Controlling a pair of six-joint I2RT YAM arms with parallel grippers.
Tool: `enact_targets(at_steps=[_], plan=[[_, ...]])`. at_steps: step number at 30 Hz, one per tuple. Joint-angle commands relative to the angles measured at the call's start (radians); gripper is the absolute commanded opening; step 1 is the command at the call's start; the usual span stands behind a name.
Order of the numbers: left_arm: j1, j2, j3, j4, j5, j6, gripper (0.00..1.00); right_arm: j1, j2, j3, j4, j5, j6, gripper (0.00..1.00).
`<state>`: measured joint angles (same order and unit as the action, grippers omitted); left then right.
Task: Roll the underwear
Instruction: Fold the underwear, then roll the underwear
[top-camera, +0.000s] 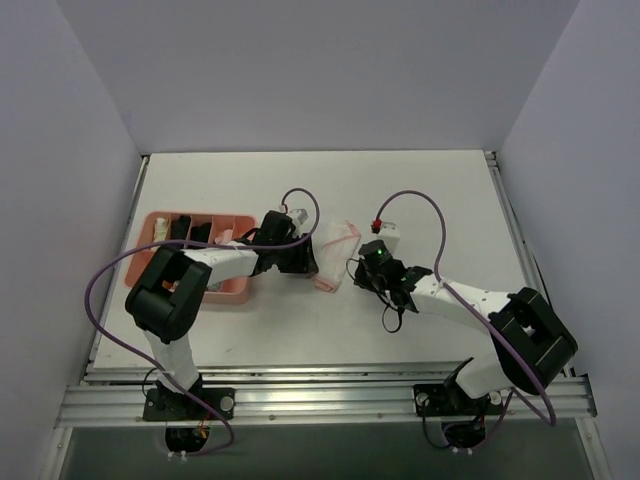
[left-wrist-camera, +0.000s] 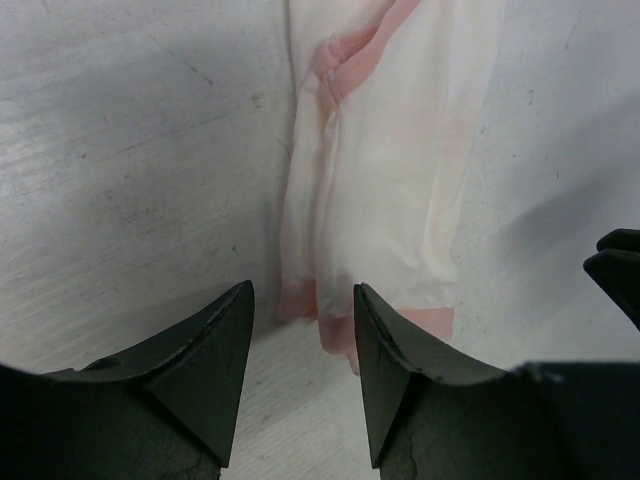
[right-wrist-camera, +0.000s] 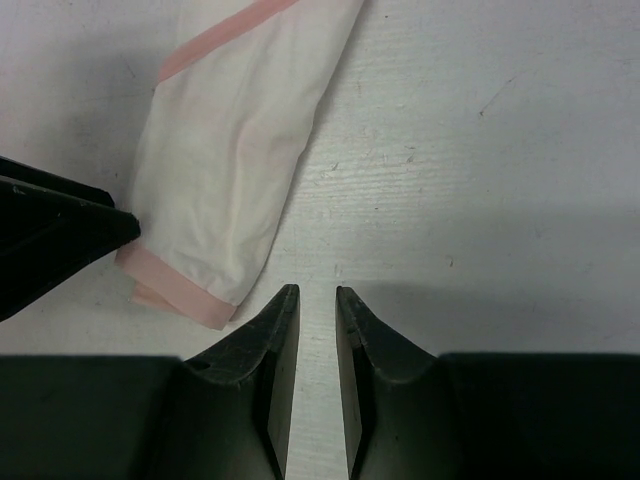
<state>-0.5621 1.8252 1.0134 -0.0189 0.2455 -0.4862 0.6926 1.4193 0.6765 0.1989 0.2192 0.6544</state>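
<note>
The underwear (top-camera: 335, 255) lies flat on the white table (top-camera: 430, 190), near its middle, between the two grippers and to the right of the pink tray (top-camera: 200, 214). It is folded into a long narrow strip. In the overhead view its long axis runs on a diagonal, the broader end pointing away and a little to the right, the narrower end pointing toward the arms and a little to the left. In the left wrist view the underwear (left-wrist-camera: 380, 180) runs lengthwise away from the camera, and its near hem lies between the fingertips. The cloth is thin and white, almost as pale as the table, with soft lengthwise creases. A pink band edges the near end, and a second pink strip crosses slantwise nearer the far end. The right wrist view shows the underwear (right-wrist-camera: 235, 170) ahead and to the left, tilted, with its pink-trimmed end nearest. The left gripper (left-wrist-camera: 300, 300) stands with its jaws apart, the near end of the underwear between them and nothing held. The right gripper (right-wrist-camera: 317, 292) sits just right of the strip with its jaws drawn to a narrow slit, empty, over bare table.
</note>
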Motion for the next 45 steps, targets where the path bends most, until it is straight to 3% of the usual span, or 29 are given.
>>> enact_targets(at_steps=[1,6,14,25,31,35,37,39,45], plan=[[-0.004,0.019,0.037,0.045,0.046,0.006,0.54,-0.008,0.018,0.000,0.016,0.048,-0.006,0.18],[-0.004,0.006,0.045,0.046,0.107,-0.006,0.41,-0.007,0.049,0.005,0.036,0.042,-0.001,0.18],[-0.004,-0.010,0.025,0.088,0.201,-0.064,0.03,0.001,0.073,0.000,0.072,0.034,0.010,0.18],[-0.005,-0.009,-0.050,0.204,0.248,-0.190,0.02,0.042,0.178,-0.018,0.177,0.049,0.068,0.17],[-0.010,0.003,-0.101,0.244,0.249,-0.195,0.03,0.074,0.170,-0.002,0.148,0.094,0.054,0.18],[-0.012,0.005,-0.118,0.283,0.267,-0.196,0.13,0.087,0.107,0.047,0.055,0.092,-0.073,0.23],[-0.012,0.000,-0.127,0.295,0.270,-0.199,0.18,0.097,0.084,0.066,0.034,0.086,-0.148,0.35],[-0.012,-0.006,-0.131,0.316,0.285,-0.203,0.28,0.099,0.058,0.087,-0.016,0.097,-0.173,0.40],[-0.009,-0.078,-0.139,0.315,0.310,-0.197,0.43,0.096,0.000,0.152,-0.087,0.062,-0.323,0.45]])
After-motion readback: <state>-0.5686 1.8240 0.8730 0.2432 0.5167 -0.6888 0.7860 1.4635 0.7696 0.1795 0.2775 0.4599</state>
